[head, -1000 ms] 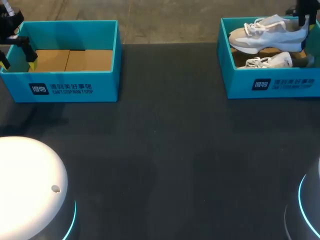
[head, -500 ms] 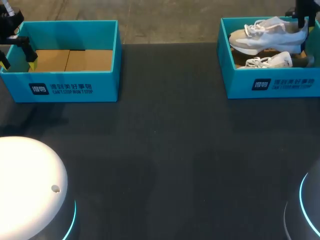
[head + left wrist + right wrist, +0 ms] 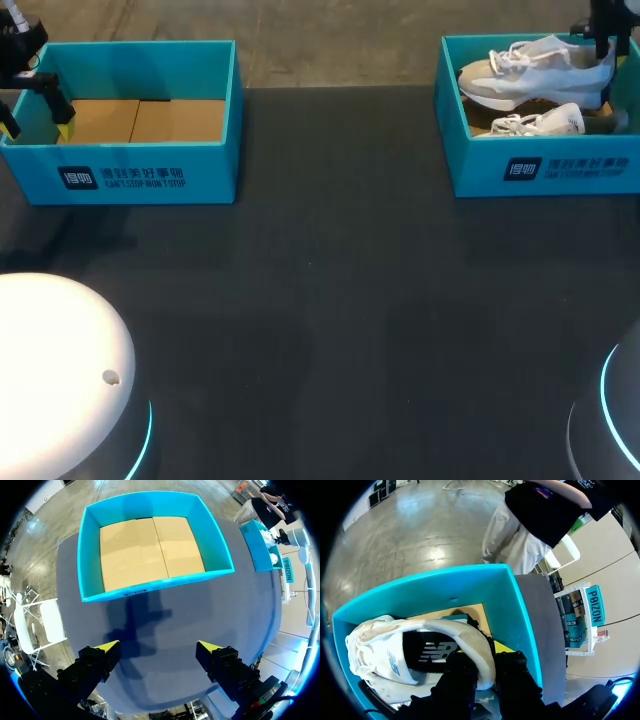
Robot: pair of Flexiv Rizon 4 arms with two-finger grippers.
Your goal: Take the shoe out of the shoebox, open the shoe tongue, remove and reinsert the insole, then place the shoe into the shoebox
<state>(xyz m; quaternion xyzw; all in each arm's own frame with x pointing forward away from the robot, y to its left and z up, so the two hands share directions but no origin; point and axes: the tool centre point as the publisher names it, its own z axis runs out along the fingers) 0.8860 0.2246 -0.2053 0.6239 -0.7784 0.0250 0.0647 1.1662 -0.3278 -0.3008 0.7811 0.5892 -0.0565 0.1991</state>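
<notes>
- Over the last second the shoe [image 3: 535, 68] in the right claw [image 3: 603, 45] has gone down slightly inside the right shoebox [image 3: 550, 170]; the left arm has kept its place.
- Right wrist view, nearest: the right claw [image 3: 487, 667] is clamped narrowly on the shoe's [image 3: 420, 635] heel collar, with one dark finger inside the opening and one outside. A sliver of yellow tip shows beside the heel.
- Ahead of that claw, the pale shoe stretches away with its dark lining exposed. The teal walls of the right shoebox [image 3: 470, 585] stand around it.
- The head view shows the second shoe [image 3: 535, 123], which lies lower in the same box, nearer the front wall than the held one.
- Left wrist view, nearest: the left claw [image 3: 158, 647] is spread wide with nothing in it, and the dark table [image 3: 165, 625] shows between its yellow tips.
- Ahead of it sits the left shoebox [image 3: 155, 585], showing only its cardboard floor [image 3: 150, 545].
- From the head view, the left claw [image 3: 35, 115] hangs at that box's outer end, well apart from the shoe.
</notes>
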